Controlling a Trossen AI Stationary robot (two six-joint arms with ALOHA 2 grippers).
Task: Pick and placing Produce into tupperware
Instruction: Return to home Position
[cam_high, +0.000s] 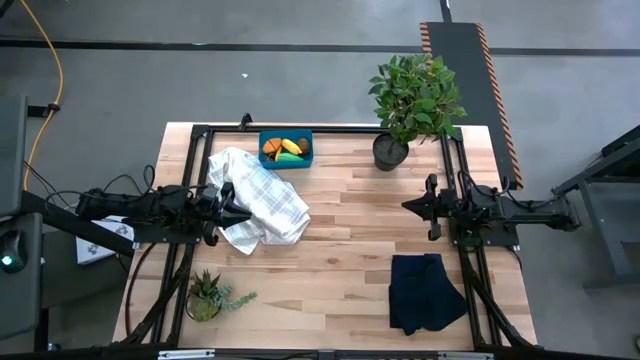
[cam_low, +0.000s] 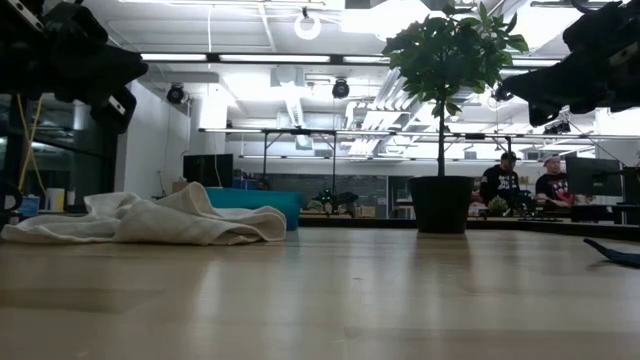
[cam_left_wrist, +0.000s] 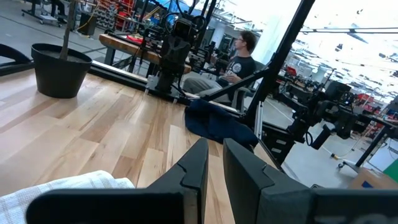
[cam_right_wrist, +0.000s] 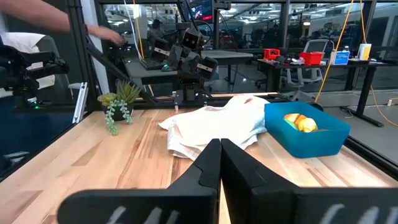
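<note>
Low view: tupperware (cam_low: 268, 203) largely hidden behind white cloth (cam_low: 150, 222); black cloth (cam_low: 615, 252) cut off at pic edge. High view: produce (cam_high: 285, 148) small, but indiv. pieces can be told apart.

Produce boxed, one arm at each side of the table.
The tupperware (cam_high: 286, 165), holding the produce (cam_high: 285, 148), sits just beside the white checked cloth (cam_high: 265, 200), on its far side. The left gripper (cam_high: 240, 208) hangs over the cloth's left part. The right gripper (cam_high: 408, 205) is well off to the cloth's right.
</note>
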